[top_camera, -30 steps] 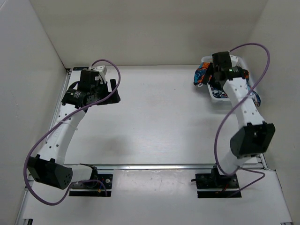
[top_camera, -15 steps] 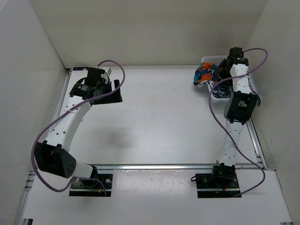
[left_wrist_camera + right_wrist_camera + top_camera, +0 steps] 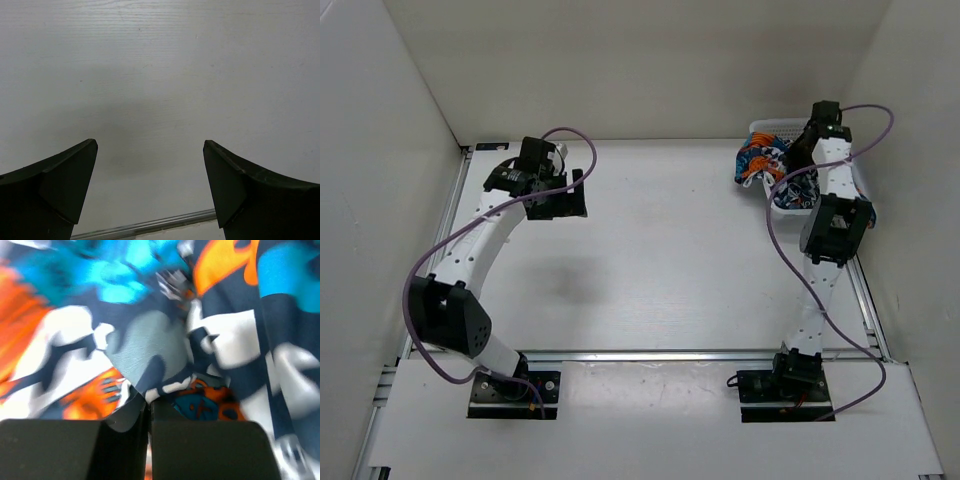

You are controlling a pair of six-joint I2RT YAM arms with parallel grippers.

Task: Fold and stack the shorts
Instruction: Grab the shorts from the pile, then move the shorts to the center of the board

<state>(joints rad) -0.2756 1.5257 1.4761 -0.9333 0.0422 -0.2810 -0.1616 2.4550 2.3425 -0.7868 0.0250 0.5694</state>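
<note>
Couldn't read any lettering for you. In the right wrist view the soft patchwork shorts (image 3: 150,335) in orange, teal, navy and white were smeared with blur, so whatever logos or text sat in the print were too fuzzy to make out.

Room-wise, from the top camera the shorts were bunched at the far right corner. They lay partly in the white plastic mesh basket (image 3: 770,125) and spilled over its left rim toward the white tabletop (image 3: 670,250). That basket was tucked close to the white right wall (image 3: 910,150), so it was tight on that side. The tabletop to its left lay wide open between your 2 arms.

On the jaws, your right gripper (image 3: 149,407) had its 2 black fingers pressed together with a fold of the shorts pinched at the tips, and fabric filled the whole view above them. Your left gripper (image 3: 150,145) hung over the far left of the tabletop, near the white left wall (image 3: 380,200) and well apart from the shorts. Its 2 fingers were spread wide with only tabletop showing between them, and a silver metal rail (image 3: 150,227) ran along the bottom of its view.
</note>
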